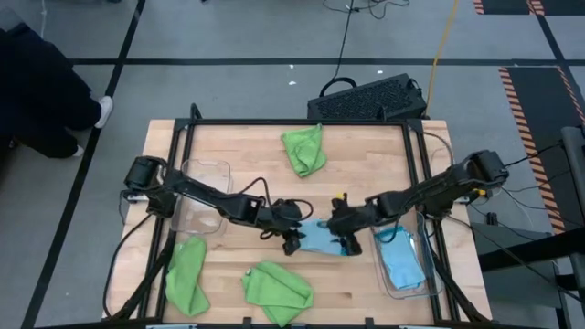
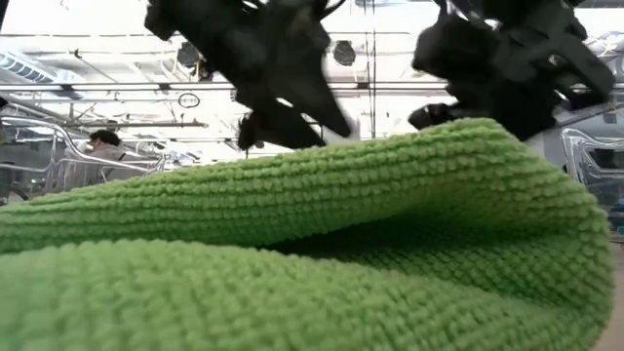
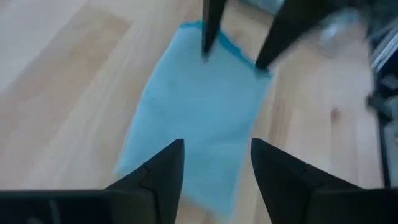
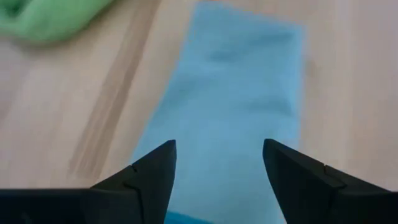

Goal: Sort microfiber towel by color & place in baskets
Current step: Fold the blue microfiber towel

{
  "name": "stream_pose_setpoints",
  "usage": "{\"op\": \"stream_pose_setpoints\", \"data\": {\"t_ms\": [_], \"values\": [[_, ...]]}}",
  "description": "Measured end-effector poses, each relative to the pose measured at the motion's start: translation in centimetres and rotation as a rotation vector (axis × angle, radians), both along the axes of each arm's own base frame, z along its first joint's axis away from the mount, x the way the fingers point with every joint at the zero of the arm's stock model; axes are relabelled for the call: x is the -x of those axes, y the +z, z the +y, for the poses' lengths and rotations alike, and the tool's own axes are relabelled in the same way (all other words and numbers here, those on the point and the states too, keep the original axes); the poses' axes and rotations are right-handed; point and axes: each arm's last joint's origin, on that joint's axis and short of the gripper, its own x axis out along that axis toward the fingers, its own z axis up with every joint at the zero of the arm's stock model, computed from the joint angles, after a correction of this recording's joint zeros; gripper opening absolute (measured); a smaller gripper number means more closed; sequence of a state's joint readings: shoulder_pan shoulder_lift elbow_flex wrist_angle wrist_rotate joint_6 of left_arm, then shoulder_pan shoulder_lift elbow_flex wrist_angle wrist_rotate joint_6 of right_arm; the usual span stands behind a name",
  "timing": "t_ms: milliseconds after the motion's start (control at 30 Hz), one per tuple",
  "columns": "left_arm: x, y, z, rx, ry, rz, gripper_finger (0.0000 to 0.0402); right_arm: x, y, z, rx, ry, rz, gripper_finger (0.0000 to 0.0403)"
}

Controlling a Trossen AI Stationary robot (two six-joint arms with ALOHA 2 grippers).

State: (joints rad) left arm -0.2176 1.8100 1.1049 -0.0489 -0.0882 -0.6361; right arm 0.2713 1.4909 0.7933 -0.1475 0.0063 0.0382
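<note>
Mid-table | both hands (image 1: 318,239) open over blue towel (image 1: 320,239)

Nubby green cloth towel (image 2: 292,244), smooth pale wooden table (image 1: 247,155), clear glossy plastic basket (image 1: 203,169).

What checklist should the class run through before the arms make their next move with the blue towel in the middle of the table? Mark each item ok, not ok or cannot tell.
1. Left gripper open, holding nothing: ok.
2. Right gripper open, holding nothing: ok.
3. Blue towel lies flat on the table between both grippers: ok.
4. Right basket already holds blue cloth, so the colour matches: ok.
5. Left basket free for green towels: looks empty, ok.
6. Three green towels sorted: not ok, all on the table outside the baskets.
</note>
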Motion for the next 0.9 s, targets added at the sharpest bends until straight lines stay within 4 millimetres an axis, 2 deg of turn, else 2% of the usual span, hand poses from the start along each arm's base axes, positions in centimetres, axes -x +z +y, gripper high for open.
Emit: {"op": "stream_pose_setpoints", "data": {"t_ms": [167,300,367,467,600,667,767,900], "values": [[-1.2,-3.7,-0.7,-0.004,0.012,0.024,0.0169,-0.1,-3.1,1.8,0.015,0.021,0.109,0.0235],[-1.5,-6.2,-1.9,-0.002,-0.036,0.047,0.0159,0.2,-4.6,1.9,0.068,-0.025,0.203,0.0235],[-1.3,-6.6,-2.5,-0.016,-0.078,0.071,0.0157,0.7,-5.0,1.4,0.132,-0.040,0.257,0.0235],[-0.9,-7.1,-3.0,-0.024,-0.108,0.128,0.0157,1.5,-4.4,0.2,0.251,-0.047,0.309,0.0235],[-0.3,-6.9,-3.3,-0.014,-0.109,0.174,0.0156,2.5,-2.6,-0.8,0.309,-0.026,0.326,0.0235],[0.0,-6.4,-3.4,-0.004,-0.108,0.177,0.0156,3.1,-1.8,-1.2,0.319,-0.020,0.344,0.0235],[0.2,-5.5,-3.2,-0.016,-0.076,0.160,0.0156,2.9,0.0,-1.3,0.307,-0.029,0.299,0.0235],[0.5,-3.5,-2.8,-0.068,-0.032,0.109,0.0156,2.4,1.2,-1.4,0.201,-0.077,0.270,0.0235]]}}
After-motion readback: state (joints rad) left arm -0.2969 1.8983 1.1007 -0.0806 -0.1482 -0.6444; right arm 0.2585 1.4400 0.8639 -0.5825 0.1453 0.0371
